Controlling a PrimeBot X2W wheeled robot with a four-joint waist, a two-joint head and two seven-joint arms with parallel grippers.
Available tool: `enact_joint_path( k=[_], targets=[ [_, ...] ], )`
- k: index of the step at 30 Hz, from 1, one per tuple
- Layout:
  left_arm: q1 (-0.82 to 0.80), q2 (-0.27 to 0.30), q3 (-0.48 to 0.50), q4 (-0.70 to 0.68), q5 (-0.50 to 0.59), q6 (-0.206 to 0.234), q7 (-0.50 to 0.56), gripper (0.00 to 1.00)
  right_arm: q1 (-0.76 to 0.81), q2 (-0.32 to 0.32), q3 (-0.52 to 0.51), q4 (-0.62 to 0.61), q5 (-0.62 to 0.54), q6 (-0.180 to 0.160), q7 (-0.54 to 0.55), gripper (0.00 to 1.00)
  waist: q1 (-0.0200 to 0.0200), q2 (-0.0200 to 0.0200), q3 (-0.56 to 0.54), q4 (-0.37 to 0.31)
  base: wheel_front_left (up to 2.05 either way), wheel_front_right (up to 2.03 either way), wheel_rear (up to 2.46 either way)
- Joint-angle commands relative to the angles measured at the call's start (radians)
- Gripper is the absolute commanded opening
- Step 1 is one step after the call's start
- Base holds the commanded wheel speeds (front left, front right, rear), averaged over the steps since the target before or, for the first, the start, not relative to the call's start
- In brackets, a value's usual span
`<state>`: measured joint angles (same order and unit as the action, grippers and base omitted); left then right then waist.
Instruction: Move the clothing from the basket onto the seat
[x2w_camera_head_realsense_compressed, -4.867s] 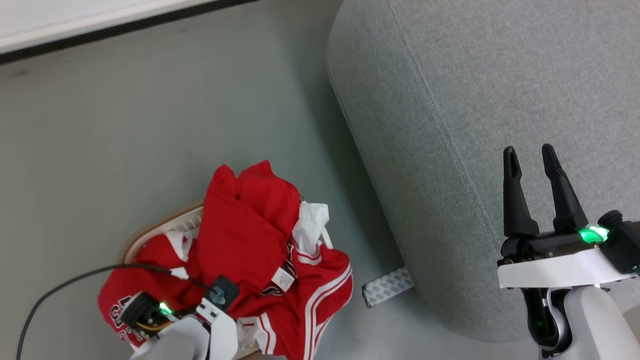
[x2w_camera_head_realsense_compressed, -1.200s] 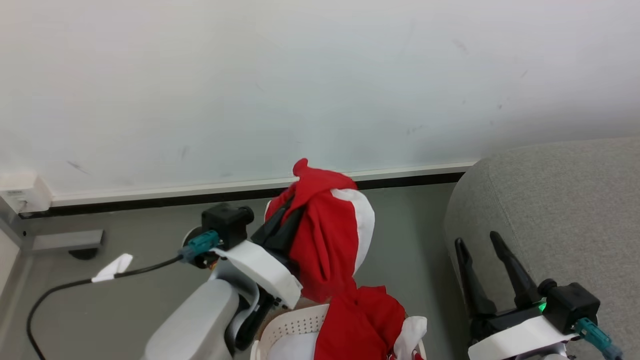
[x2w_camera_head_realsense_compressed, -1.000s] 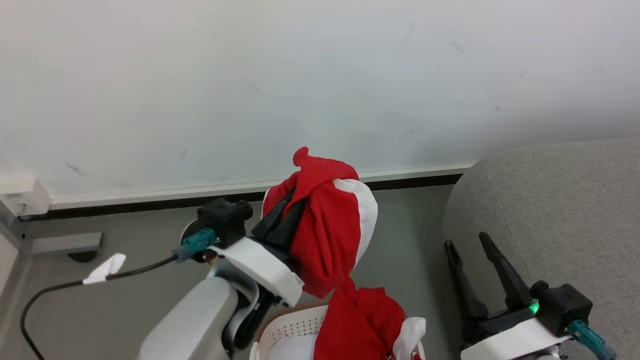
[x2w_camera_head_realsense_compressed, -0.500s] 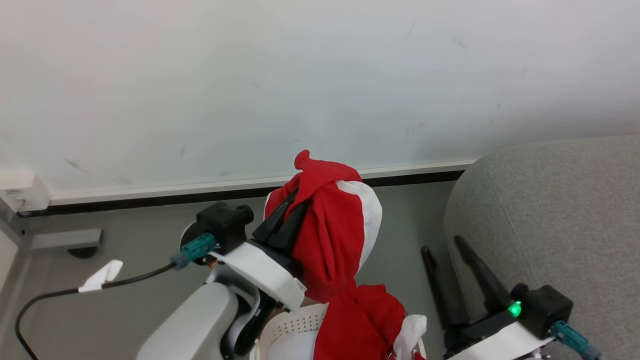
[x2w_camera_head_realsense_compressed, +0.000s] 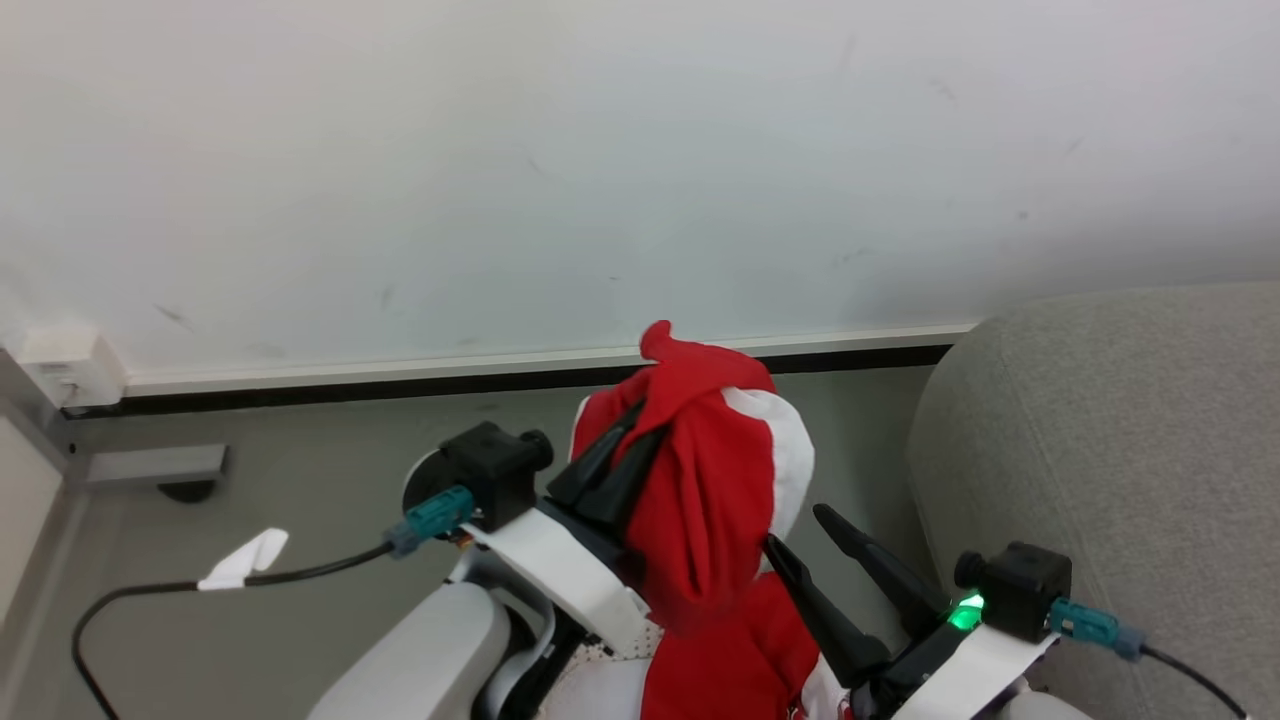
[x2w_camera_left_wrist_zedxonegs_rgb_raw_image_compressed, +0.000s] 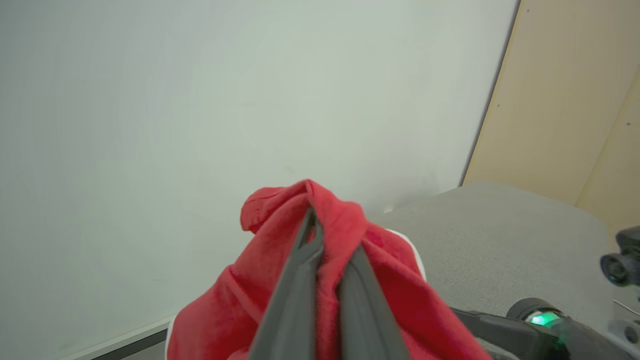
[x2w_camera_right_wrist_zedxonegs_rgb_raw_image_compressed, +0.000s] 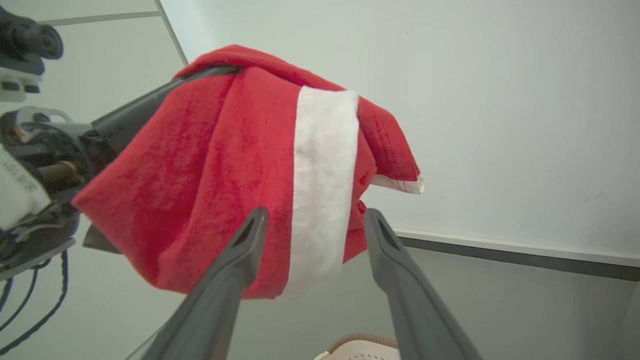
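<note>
My left gripper (x2w_camera_head_realsense_compressed: 640, 425) is shut on a red garment with a white band, part of the clothing (x2w_camera_head_realsense_compressed: 715, 480), and holds it bunched high in the air. In the left wrist view its fingers (x2w_camera_left_wrist_zedxonegs_rgb_raw_image_compressed: 300, 280) pinch a red fold (x2w_camera_left_wrist_zedxonegs_rgb_raw_image_compressed: 280, 210). More red clothing (x2w_camera_head_realsense_compressed: 730, 660) hangs down into the basket (x2w_camera_right_wrist_zedxonegs_rgb_raw_image_compressed: 361, 342), of which a brown rim shows. My right gripper (x2w_camera_head_realsense_compressed: 797, 528) is open, its tips right beside the hanging cloth; in the right wrist view the white band (x2w_camera_right_wrist_zedxonegs_rgb_raw_image_compressed: 320, 165) lies between its spread fingers (x2w_camera_right_wrist_zedxonegs_rgb_raw_image_compressed: 240, 260). The grey seat (x2w_camera_head_realsense_compressed: 1100, 450) is to the right.
A white wall with a dark baseboard (x2w_camera_head_realsense_compressed: 400, 385) is close ahead. A black cable with a white tag (x2w_camera_head_realsense_compressed: 245, 560) crosses the floor on the left, near a grey floor fitting (x2w_camera_head_realsense_compressed: 150, 465). A wooden panel (x2w_camera_left_wrist_zedxonegs_rgb_raw_image_compressed: 575, 100) rises behind the seat.
My right gripper has swung left from beside the seat up to the hanging garment, still open. My left gripper keeps its hold on the garment; the camera has shifted a little.
</note>
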<state>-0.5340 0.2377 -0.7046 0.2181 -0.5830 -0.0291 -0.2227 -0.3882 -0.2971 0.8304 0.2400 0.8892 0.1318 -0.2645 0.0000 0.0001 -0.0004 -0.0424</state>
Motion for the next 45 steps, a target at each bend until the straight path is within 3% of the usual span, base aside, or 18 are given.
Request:
enact_joint_path(
  k=[1, 7, 13, 21, 22, 24, 25, 45],
  targets=[
    [0.002, -0.004, -0.007, -0.009, 0.007, -0.005, 0.003, 0.0, -0.042, -0.025, 0.038, 0.014, 0.043, -0.002, 0.002, 1.0, 0.0, -0.0001, -0.002, 0.013, 0.0, 0.0, 0.0],
    [0.007, -0.017, -0.04, -0.023, 0.013, -0.014, 0.015, 0.0, -0.149, -0.082, 0.185, 0.044, 0.167, -0.002, 0.012, 1.0, 0.0, -0.0001, -0.008, 0.051, 0.0, 0.0, 0.0],
    [0.008, -0.026, -0.07, -0.03, 0.011, -0.028, 0.028, 0.0, -0.247, -0.123, 0.358, -0.003, 0.263, -0.002, 0.009, 1.0, 0.0, -0.0001, -0.012, 0.094, 0.0, 0.0, 0.0],
    [0.009, -0.03, -0.086, -0.027, 0.003, -0.03, 0.036, 0.0, -0.305, -0.115, 0.424, 0.025, 0.28, -0.002, -0.002, 1.0, 0.0, -0.0001, -0.017, 0.128, 0.0, 0.0, 0.0],
    [0.009, -0.029, -0.087, -0.027, 0.003, -0.03, 0.037, 0.0, -0.309, -0.109, 0.424, 0.033, 0.278, -0.002, 0.0, 0.67, 0.0, -0.0001, -0.018, 0.13, 0.0, 0.0, 0.0],
    [0.01, -0.028, -0.089, -0.027, 0.001, -0.028, 0.038, 0.0, -0.305, -0.1, 0.405, 0.052, 0.266, -0.002, -0.001, 0.12, 0.0, -0.0001, -0.02, 0.133, 0.0, 0.0, 0.0],
    [0.011, -0.027, -0.089, -0.027, -0.001, -0.026, 0.039, 0.0, -0.3, -0.094, 0.399, 0.059, 0.258, -0.002, -0.001, 0.0, 0.0, -0.0001, -0.021, 0.134, 0.0, 0.0, 0.0],
    [0.028, -0.015, -0.089, -0.02, -0.015, 0.003, 0.035, 0.0, -0.237, -0.071, 0.309, 0.04, 0.195, -0.002, -0.001, 0.0, 0.0, -0.0001, -0.015, 0.098, 0.0, 0.0, 0.0]
  ],
)
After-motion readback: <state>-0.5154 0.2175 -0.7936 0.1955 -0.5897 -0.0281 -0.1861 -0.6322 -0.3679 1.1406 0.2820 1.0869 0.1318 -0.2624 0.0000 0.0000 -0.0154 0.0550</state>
